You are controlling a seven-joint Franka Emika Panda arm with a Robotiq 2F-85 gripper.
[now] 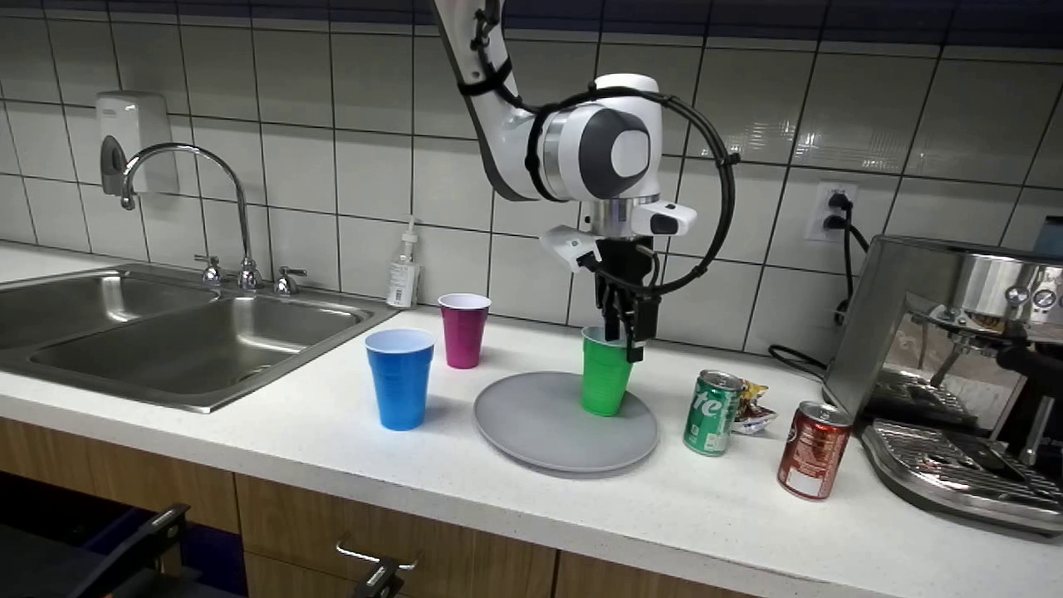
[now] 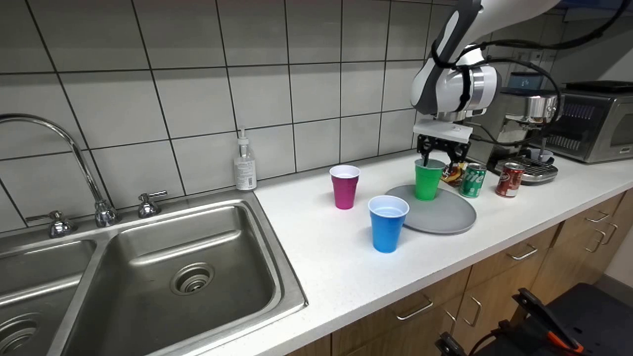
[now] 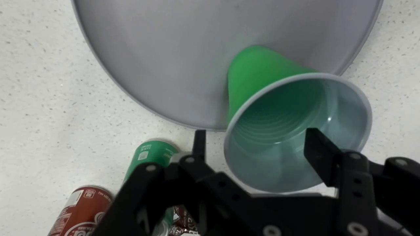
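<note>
A blue cup (image 1: pixel 400 384) and a magenta cup (image 1: pixel 464 334) stand left of a round gray plate (image 1: pixel 531 423) in an exterior view. Upright on the plate's right side, a green plastic cup (image 1: pixel 604 380) shows a bright exterior tapering to a narrower base, with a pale rim and a pale, faintly ringed interior. The gripper (image 3: pixel 256 135) straddles its wall, jaws parted, one tip inside the mouth, the other outside. A green can (image 1: pixel 712 415) and a red can (image 1: pixel 815 453) stand at right.
</note>
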